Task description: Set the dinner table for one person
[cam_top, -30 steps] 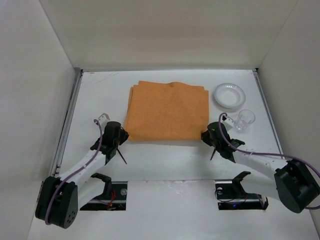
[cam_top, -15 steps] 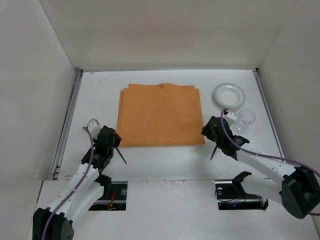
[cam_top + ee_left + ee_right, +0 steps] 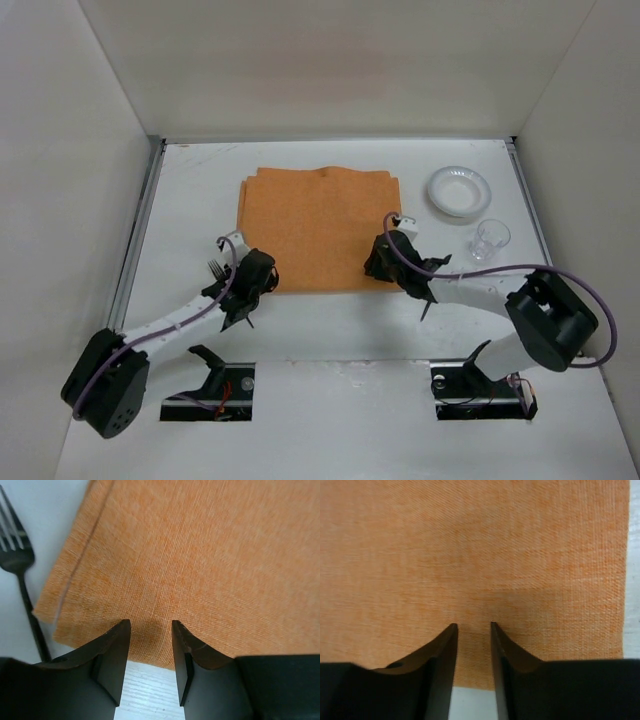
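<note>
From above we see the dinner table beneath both arms, with an orange placemat at its centre and a plate at the mat's 2 o'clock. The left gripper is at the mat's 7 o'clock corner and the right gripper at 5.

On the left wrist the jaws are slightly parted (nothing between them) over the hem, and a fork lies at 9. On the right wrist they are also narrowly parted over the cloth.

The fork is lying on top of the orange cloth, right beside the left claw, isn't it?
Not quite. The fork lies on the white table, just off the left edge of the orange cloth, not on top of it. It is indeed right beside the left claw. The left wrist view shows this.
</note>
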{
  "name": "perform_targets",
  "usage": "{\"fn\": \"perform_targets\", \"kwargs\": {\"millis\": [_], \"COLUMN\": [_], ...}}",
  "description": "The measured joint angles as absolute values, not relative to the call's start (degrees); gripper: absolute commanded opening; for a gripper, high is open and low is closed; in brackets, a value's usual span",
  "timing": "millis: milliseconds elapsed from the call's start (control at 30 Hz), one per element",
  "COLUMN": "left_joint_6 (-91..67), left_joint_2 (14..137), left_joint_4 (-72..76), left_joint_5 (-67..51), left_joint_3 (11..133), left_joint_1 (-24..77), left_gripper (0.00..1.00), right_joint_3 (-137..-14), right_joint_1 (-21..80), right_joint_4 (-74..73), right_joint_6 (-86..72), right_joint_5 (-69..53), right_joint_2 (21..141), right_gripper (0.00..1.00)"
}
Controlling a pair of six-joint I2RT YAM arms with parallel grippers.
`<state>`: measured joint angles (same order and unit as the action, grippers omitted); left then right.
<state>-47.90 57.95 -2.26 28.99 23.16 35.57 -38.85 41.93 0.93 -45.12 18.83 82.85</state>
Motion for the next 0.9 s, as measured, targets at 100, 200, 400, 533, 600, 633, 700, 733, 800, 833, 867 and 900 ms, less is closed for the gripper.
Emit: {"fn": "perform_targets", "kwargs": {"millis": [100, 200, 400, 533, 600, 633, 700, 733, 800, 833, 867, 900], "left_joint_6": [-48.38, -48.45, -48.49, -48.45, -48.45, -48.4, -48.27, -48.23, -48.01, -47.88, -47.83, -47.81], "left_joint_2": [64.53, 70.06, 74.5, 73.65, 73.19, 73.14, 73.1, 73.1, 73.1, 73.1, 73.1, 73.08], "left_joint_4": [1.19, 4.75, 10.11, 9.93, 9.43, 9.28, 9.1, 9.08, 9.02, 9.02, 9.06, 9.26], "left_joint_5": [26.68, 26.83, 26.76, 25.98, 25.63, 25.58, 25.61, 25.61, 25.63, 25.65, 25.65, 25.67], "left_joint_3": [23.16, 23.88, 25.54, 25.15, 25.08, 25.08, 25.08, 25.08, 25.08, 25.08, 24.99, 24.84], "left_joint_1": [35.77, 36.32, 37.08, 36.73, 36.75, 37.01, 37.69, 38.11, 38.72, 38.94, 39.0, 39.03], "left_gripper": [0.36, 0.35, 0.34, 0.34, 0.34, 0.34, 0.34, 0.34, 0.34, 0.34, 0.34, 0.34], "right_joint_3": [-37.91, -35.99, -34.57, -34.68, -34.68, -34.68, -34.68, -34.68, -34.68, -34.68, -34.68, -34.68], "right_joint_1": [41.47, 41.17, 34.46, 30.11, 30.09, 30.37, 31.68, 32.88, 36.07, 37.52, 38.96, 40.05], "right_joint_4": [0.6, 0.47, -0.95, -3.01, -4.36, -4.62, -5.56, -6.0, -6.76, -7.11, -7.46, -7.79], "right_joint_6": [-45.47, -45.21, -44.71, -44.77, -44.73, -44.8, -45.25, -45.58, -46.44, -46.7, -47.07, -47.48], "right_joint_5": [19.33, 20.88, 22.92, 22.33, 21.89, 21.76, 21.8, 21.87, 22.2, 22.5, 22.72, 22.83], "right_joint_2": [83.05, 79.37, 74.15, 77.76, 77.84, 77.41, 75.77, 74.81, 73.1, 72.84, 73.03, 73.67], "right_gripper": [0.55, 0.61, 0.59, 0.56, 0.54, 0.54, 0.57, 0.6, 0.65, 0.65, 0.64, 0.63]}}
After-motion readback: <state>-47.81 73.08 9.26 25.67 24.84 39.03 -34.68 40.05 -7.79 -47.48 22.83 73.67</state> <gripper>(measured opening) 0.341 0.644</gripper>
